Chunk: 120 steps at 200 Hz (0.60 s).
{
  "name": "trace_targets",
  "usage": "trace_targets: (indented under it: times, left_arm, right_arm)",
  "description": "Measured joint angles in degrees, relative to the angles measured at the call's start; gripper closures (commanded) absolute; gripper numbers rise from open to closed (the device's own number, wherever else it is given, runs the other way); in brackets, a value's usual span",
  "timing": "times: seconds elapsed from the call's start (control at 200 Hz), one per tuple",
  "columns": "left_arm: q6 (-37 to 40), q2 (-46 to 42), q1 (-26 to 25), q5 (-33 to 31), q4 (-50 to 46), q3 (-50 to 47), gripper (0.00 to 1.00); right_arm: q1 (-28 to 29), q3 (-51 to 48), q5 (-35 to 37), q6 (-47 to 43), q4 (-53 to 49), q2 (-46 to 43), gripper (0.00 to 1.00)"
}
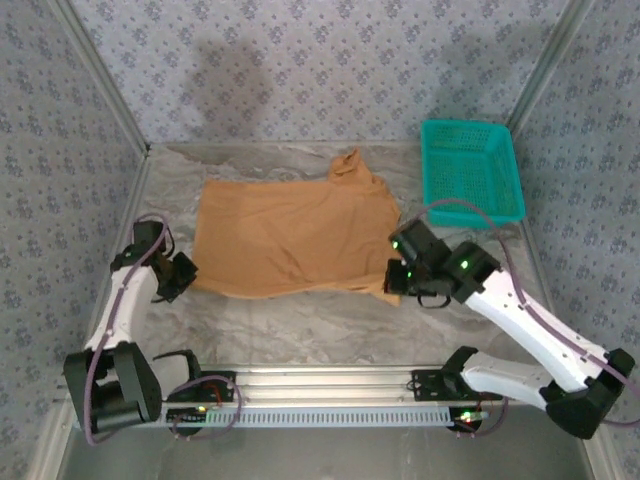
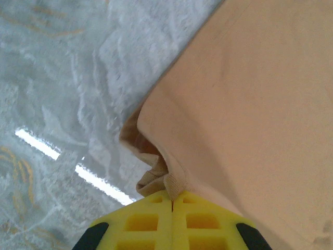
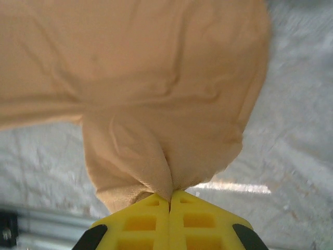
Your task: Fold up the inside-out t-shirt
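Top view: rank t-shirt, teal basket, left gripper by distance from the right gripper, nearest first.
1. t-shirt: its near right corner is pinched in the right gripper.
2. teal basket: far right corner of the table.
3. left gripper: opposite side, at the t-shirt's left edge.

Yellow left pincer (image 2: 171,200) clamped on t-shirt (image 2: 250,120) edge, marbled table (image 2: 62,94)

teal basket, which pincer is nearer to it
Right. The right pincer grips the t-shirt corner just near-left of the basket; the left pincer grips its opposite edge, far across the cloth.
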Motion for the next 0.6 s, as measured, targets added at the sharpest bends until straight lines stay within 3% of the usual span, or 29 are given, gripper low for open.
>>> trace_targets:
  times: [0.185,0.6]
  left_arm:
    - [0.7,7.8,-1.6,-2.5,1.5,8.5,1.0]
    - [3.1,27.1,-2.9,-6.6,2.1,21.9,1.0]
  right_arm:
    - [-7.7,7.2,-2.1,-8.7,4.4,13.4,1.0]
    - [-13.6,23.3,-8.1,-19.6,7.5,38.8,1.0]
